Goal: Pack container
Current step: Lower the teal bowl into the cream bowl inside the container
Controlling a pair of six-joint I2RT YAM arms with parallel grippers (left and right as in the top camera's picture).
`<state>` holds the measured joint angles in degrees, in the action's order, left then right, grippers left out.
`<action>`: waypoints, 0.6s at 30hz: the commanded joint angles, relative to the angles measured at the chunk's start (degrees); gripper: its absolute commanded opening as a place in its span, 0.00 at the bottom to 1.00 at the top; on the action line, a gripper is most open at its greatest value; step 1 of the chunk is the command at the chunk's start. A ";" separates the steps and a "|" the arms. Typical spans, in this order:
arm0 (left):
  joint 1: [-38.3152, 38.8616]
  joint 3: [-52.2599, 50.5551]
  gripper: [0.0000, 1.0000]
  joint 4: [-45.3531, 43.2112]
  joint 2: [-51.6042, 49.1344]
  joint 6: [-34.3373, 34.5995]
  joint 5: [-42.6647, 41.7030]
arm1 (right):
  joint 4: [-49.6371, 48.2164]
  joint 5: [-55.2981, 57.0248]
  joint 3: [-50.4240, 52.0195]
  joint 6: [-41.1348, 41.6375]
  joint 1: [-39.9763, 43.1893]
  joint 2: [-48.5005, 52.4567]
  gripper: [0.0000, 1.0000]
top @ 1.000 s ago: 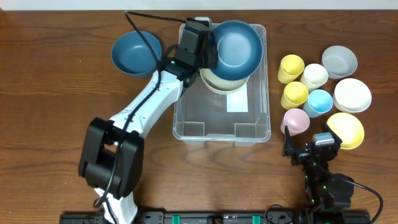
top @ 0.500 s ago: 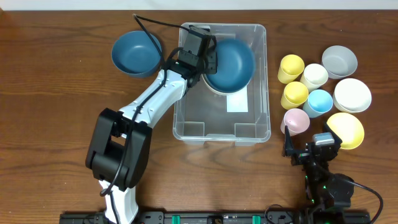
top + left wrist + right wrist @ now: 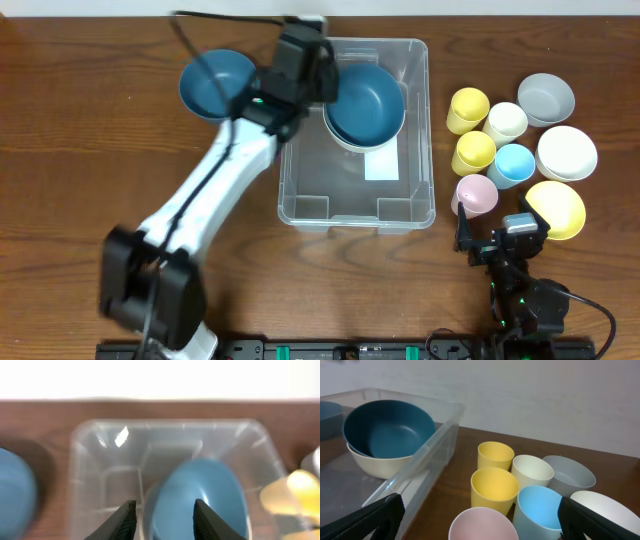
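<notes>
The clear container (image 3: 340, 188) stands at mid-table. In its far end a dark blue bowl (image 3: 366, 98) sits nested in a cream bowl (image 3: 345, 142). My left gripper (image 3: 326, 80) is open over the bowl's left rim, one finger outside and one inside; the left wrist view shows the gripper (image 3: 164, 506) above the bowl (image 3: 200, 495) and the container (image 3: 100, 475). My right gripper (image 3: 500, 236) is open and empty at the front right, just in front of a pink cup (image 3: 476, 194). In the right wrist view the gripper (image 3: 480, 504) has the pink cup (image 3: 482, 525) between its wide fingers.
A second blue bowl (image 3: 216, 84) sits on the table left of the container. To the right stand two yellow cups (image 3: 468, 108), a cream cup (image 3: 506, 122) and a light blue cup (image 3: 516, 164). Beyond them are grey (image 3: 546, 98), white (image 3: 567, 152) and yellow (image 3: 556, 208) bowls.
My left gripper lowered the blue bowl into the cream bowl, let go of it and drew back to the left and far side. The right arm has not moved.
</notes>
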<state>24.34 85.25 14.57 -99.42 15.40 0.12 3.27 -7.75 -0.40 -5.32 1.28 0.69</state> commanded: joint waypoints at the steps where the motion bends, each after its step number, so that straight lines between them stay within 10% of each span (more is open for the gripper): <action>1: -1.97 1.68 0.38 1.99 3.06 -0.98 2.51 | 0.22 -0.22 0.09 -0.74 0.59 -0.31 0.99; 7: -2.23 1.55 0.06 3.50 1.97 -0.94 2.25 | 0.22 -0.20 0.09 -0.74 0.59 -0.31 0.99; 18: 0.59 1.55 0.06 -3.19 -4.85 -0.96 2.27 | 0.22 -0.22 0.09 -0.74 0.59 -0.31 0.99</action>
<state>24.21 86.46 12.51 -102.54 14.79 1.91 3.27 -7.75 -0.40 -5.32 1.28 0.69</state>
